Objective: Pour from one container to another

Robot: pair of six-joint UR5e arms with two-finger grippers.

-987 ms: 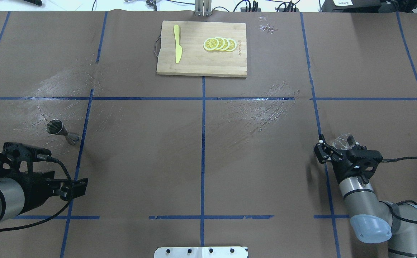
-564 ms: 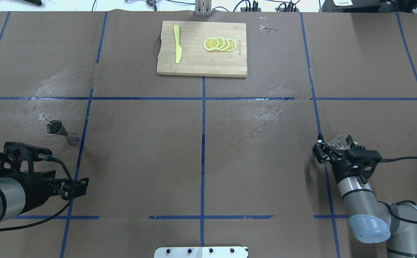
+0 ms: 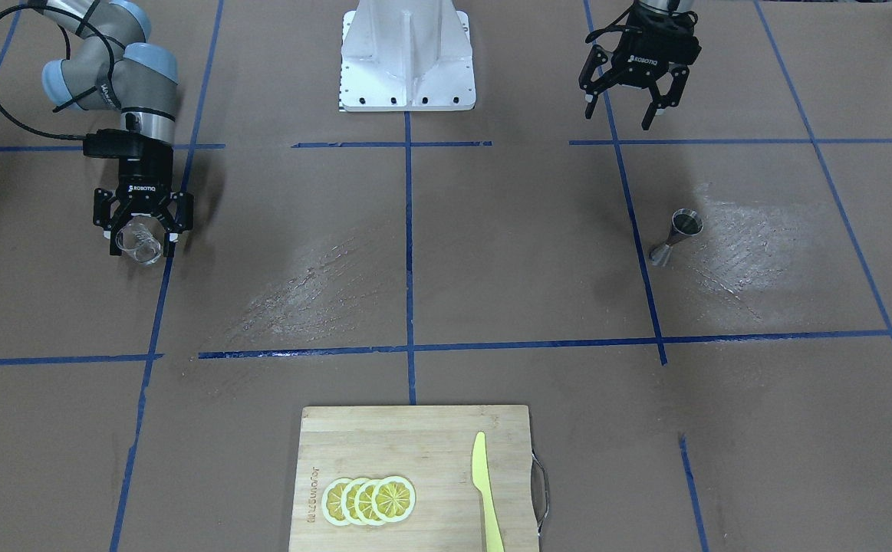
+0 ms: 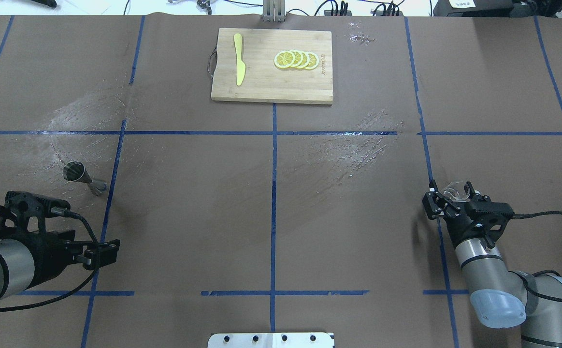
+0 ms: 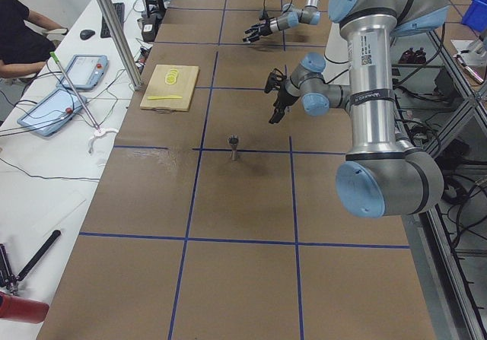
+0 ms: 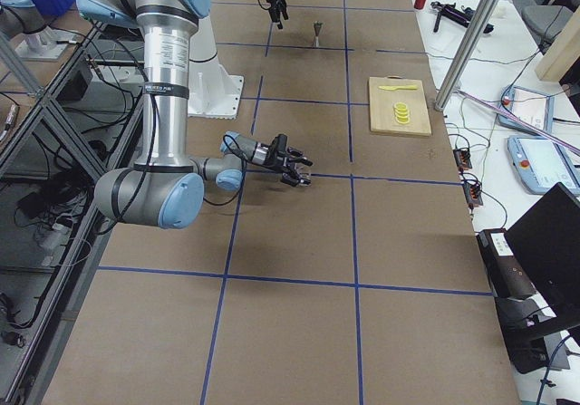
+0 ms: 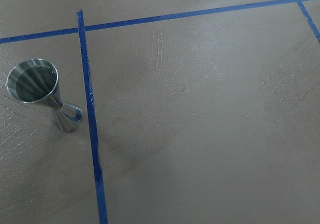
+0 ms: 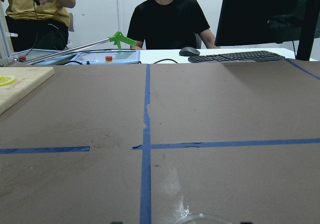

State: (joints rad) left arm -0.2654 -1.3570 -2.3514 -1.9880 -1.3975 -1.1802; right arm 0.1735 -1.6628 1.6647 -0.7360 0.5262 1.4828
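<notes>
"How much room was there on the tabletop (image 4: pixel 189 193)?"

"Plenty. The middle lay bare between the two arms. The cutting board (image 4: pixel 271 65), with its lemon slices (image 4: pixel 296 59) and yellow knife (image 4: pixel 238 59), sat at the far edge, well apart from both."

"And the jigger (image 4: pixel 83 177)?"

"Upright on the robot's left side, just beside a blue tape line (image 4: pixel 111 188), on a shiny smeared patch. Nothing touched it."

"The left hand (image 4: pixel 104 252)?"

"Spread wide and empty, near the jigger on the robot's side of it."

"The right hand (image 3: pixel 143 234)?"

"Its fingers were closed around the glass cup (image 3: pixel 140 244), pinching it from both sides. The cup stood upright, far across the tabletop from the jigger."
</notes>
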